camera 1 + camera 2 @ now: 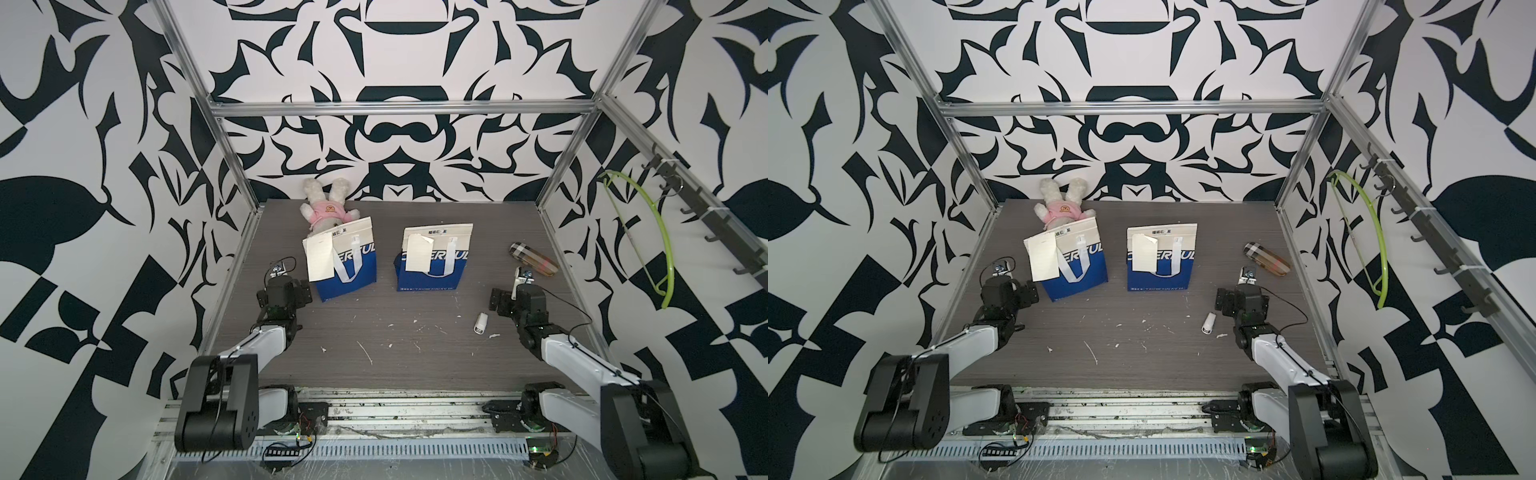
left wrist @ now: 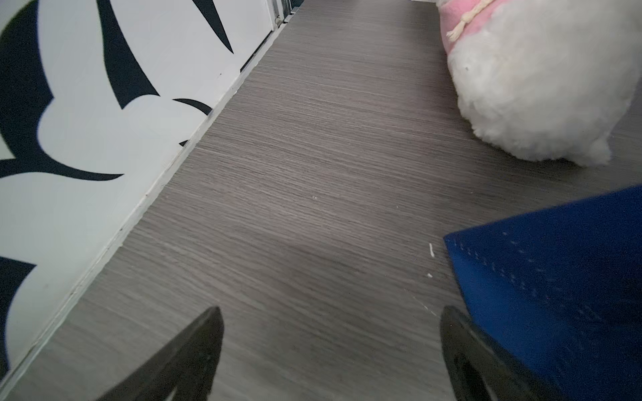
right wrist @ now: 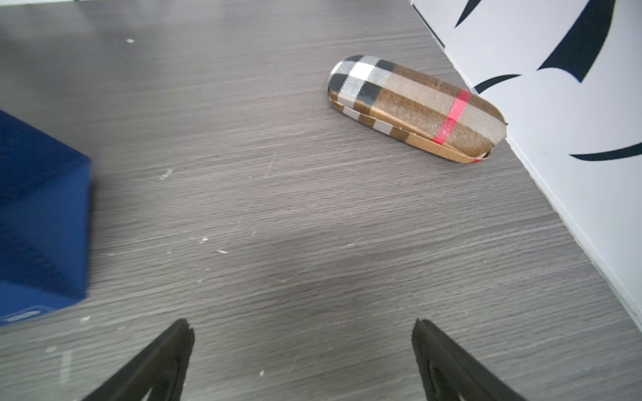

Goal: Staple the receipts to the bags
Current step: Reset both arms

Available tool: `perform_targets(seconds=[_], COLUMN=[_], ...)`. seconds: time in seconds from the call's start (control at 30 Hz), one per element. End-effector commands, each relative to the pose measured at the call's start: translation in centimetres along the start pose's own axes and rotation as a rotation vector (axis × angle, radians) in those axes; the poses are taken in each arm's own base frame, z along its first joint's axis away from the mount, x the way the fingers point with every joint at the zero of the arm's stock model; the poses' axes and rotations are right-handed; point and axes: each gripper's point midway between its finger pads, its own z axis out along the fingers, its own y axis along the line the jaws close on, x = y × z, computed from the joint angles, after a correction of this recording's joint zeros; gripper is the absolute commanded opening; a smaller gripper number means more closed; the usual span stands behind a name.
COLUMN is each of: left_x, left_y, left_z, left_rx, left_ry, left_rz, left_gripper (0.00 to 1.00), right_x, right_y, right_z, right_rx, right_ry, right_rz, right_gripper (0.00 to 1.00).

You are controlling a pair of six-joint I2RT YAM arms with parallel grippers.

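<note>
- Cream-over-blue paper: both bags stand upright mid-worktop (image 1: 395, 365). The left bag (image 1: 365, 276) is in front of the plush toy (image 1: 328, 210), and the right bag (image 1: 459, 274) is apart from it.
- A slip hangs on each front. The left receipt (image 1: 319, 259) overlaps that bag's outer edge. The right receipt (image 1: 417, 253) has a curled top corner. No staple can be made out, so you can only judge them fastened, not confirm it.
- Your left end effector (image 2: 328, 312) is spread wide and empty, one finger just beside the left bag's blue corner.
- Your right end effector (image 3: 302, 326) is also wide apart with nothing between, and it points toward the checked glasses case (image 3: 417, 107).
- What looks like a small white stapler (image 1: 481, 323) lies on the worktop just beside the right arm. It is on the arm's inner side, behind the fingertips, with its long axis roughly front to back.
- The right arm is much the nearer. To reach it you would need to draw back and turn inward.
</note>
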Motion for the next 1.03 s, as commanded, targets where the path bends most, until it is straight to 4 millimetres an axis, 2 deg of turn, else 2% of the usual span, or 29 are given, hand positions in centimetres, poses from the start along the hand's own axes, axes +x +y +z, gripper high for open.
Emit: perform_targets(seconds=[0.0, 0.07, 0.1, 0.13, 0.2, 0.23, 0.33, 0.47, 0.53, 1.0], left_x=[-5.2, -3.8, -3.3, -3.9, -3.5, -3.2, -3.5, -3.4, -3.4, -3.3], left_y=[-1.2, -2.1, -1.8, -1.2, -1.5, -2.0, -1.6, -1.6, -1.6, -1.7], left_z=[0.5, 1.6, 2.1, 2.3, 2.3, 2.6, 2.8, 2.9, 2.9, 2.9], left_rx=[0.057, 0.101, 0.082, 0.040, 0.069, 0.120, 0.120, 0.121, 0.121, 0.127], left_ry=[-0.219, -0.217, -0.231, -0.276, -0.208, -0.179, -0.196, -0.188, -0.184, -0.180], left_rz=[-0.019, -0.003, -0.011, -0.023, -0.032, -0.029, -0.044, -0.043, -0.044, -0.047], left_gripper=[0.99, 0.99, 0.99, 0.99, 0.99, 0.99, 0.99, 0.99, 0.99, 0.99], right_x=[-5.2, -5.6, -5.8, -6.0, -6.2, -5.7, -5.0, -4.7, -4.5, -4.8], right_y=[0.0, 0.7, 0.9, 1.0, 1.5, 2.0, 3.0, 3.1, 2.5, 2.5], right_z=[-0.1, 0.3, 0.5, 0.8, 1.5, 2.2, 3.9, 4.5, 5.0, 4.9], right_rx=[0.006, -0.020, -0.023, -0.020, -0.036, -0.053, -0.092, -0.088, -0.046, -0.043], right_ry=[-0.271, -0.275, -0.279, -0.292, -0.306, -0.293, -0.302, -0.244, -0.203, -0.212], right_rz=[0.028, -0.011, -0.027, -0.035, -0.066, -0.082, -0.102, -0.112, -0.103, -0.100], right_gripper=[1.00, 1.00, 1.00, 1.00, 1.00, 1.00, 1.00, 1.00, 1.00, 1.00])
